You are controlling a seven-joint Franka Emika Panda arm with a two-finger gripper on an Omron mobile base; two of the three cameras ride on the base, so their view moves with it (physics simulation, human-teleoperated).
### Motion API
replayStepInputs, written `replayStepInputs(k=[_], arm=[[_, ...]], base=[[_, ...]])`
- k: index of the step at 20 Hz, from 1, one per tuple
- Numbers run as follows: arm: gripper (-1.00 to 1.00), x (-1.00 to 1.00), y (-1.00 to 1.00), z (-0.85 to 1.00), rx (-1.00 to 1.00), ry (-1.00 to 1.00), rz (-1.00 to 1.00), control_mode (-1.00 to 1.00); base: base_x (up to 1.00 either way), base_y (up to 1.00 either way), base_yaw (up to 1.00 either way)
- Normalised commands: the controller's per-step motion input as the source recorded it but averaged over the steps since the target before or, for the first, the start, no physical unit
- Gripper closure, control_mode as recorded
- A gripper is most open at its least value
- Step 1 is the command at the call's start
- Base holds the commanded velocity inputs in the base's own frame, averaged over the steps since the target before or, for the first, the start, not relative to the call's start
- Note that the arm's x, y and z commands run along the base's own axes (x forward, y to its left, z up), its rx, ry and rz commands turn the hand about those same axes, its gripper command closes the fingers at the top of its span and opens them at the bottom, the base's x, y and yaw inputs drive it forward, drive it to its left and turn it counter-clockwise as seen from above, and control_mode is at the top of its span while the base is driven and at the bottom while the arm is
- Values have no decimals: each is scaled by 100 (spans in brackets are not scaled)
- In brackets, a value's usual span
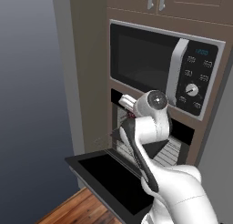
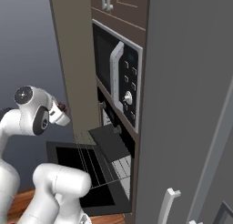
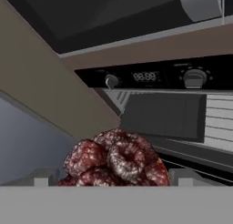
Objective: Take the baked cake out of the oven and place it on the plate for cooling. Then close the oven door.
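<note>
The oven door is down and lies flat in front of the oven. The black and silver microwave sits just above the oven.

The hand view shows the most. In it, the cake is dark red and bumpy, and it sits right between the two tips of the gripper. The tips stand wide apart, one on each side of the cake, so the gripper is holding it. The cake is outside the oven, in front of the open hole. Behind it are two round knobs, a little number screen, a flat dark tray and wire racks.

The left base view shows only a tiny bit of red by the gripper, because the white arm is in the way. This view does show most of the door and the wood floor under it.

The right base view shows the gripper from the side, up above the open door and apart from the oven front. It also shows the dark tray sticking out of the oven.
</note>
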Motion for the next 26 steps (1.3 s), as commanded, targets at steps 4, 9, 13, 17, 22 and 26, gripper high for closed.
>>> replayStepInputs(k=[4, 9, 13, 17, 22, 26], arm=[[100, -16, -12, 22, -4, 0, 6, -100], [100, -2, -42, 18, -5, 0, 8, -100], [100, -26, -53, 6, -3, 0, 7, -100], [100, -13, -11, 2, -3, 5, 1, -100], [100, 0, 0, 0, 0, 0, 0, 100], [100, 0, 0, 0, 0, 0, 0, 100]], base=[[0, 0, 0], [0, 0, 0], [0, 0, 0], [0, 0, 0], [-82, -3, 0], [-100, -1, 0]])
